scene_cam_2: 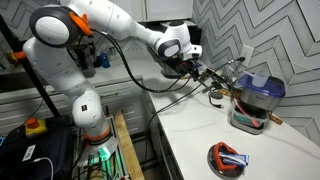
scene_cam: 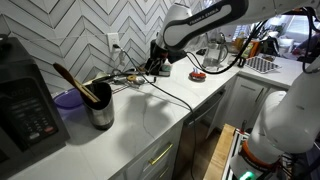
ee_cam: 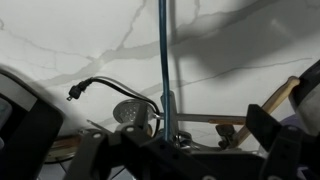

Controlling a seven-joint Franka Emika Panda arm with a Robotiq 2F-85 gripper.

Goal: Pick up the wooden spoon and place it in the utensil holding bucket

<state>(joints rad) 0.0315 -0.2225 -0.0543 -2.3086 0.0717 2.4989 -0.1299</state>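
Observation:
A light wooden spoon handle [ee_cam: 205,120] lies flat on the marble counter, crossing between my gripper's fingers in the wrist view. My gripper [ee_cam: 160,128] is open, its dark fingers spread wide on either side of the handle, well above the counter by the wall [scene_cam: 155,68] [scene_cam_2: 190,68]. The metal utensil bucket [scene_cam: 100,110] [scene_cam_2: 245,115] stands further along the counter, apart from the gripper. A dark wooden utensil [scene_cam: 73,80] leans in it. The fingers do not touch the handle.
A black cable [ee_cam: 100,85] and a round metal piece [ee_cam: 130,112] lie by the handle. A purple bowl [scene_cam: 68,99] [scene_cam_2: 262,86] sits behind the bucket. A black appliance [scene_cam: 25,105] stands at the counter's end. A red dish [scene_cam: 198,75] [scene_cam_2: 228,158] rests on the counter.

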